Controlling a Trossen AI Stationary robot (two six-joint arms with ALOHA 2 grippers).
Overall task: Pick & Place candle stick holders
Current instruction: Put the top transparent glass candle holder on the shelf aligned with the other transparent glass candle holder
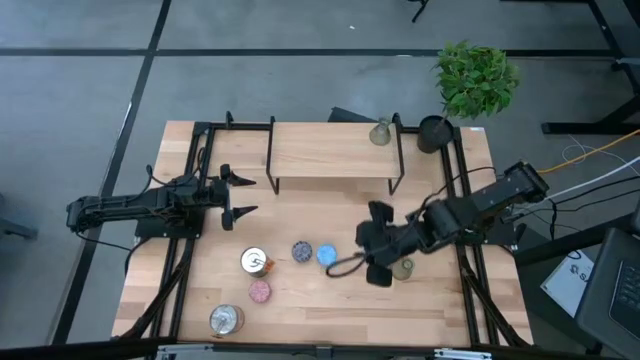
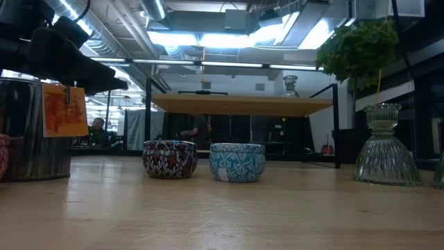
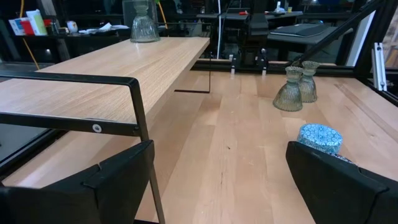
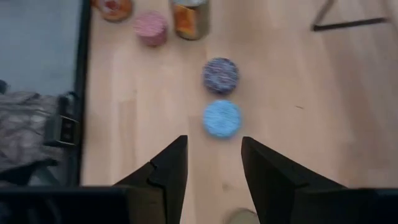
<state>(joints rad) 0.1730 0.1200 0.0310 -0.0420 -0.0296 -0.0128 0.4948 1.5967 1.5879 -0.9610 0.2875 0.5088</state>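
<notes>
Glass, pale olive-green holder [image 1: 403, 268] standing on table [image 1: 330, 300] directly below right gripper [image 1: 377, 256]; judged rigid, smooth, breakable, best taken across narrow waist. Blue holder [image 1: 326, 255] and purple-speckled holder [image 1: 301, 251] just beside, towards centre. Right jaws apart, empty, touching nothing. Left gripper [image 1: 237, 197] parked near shelf [image 1: 330, 155], jaws wide, empty.
</notes>
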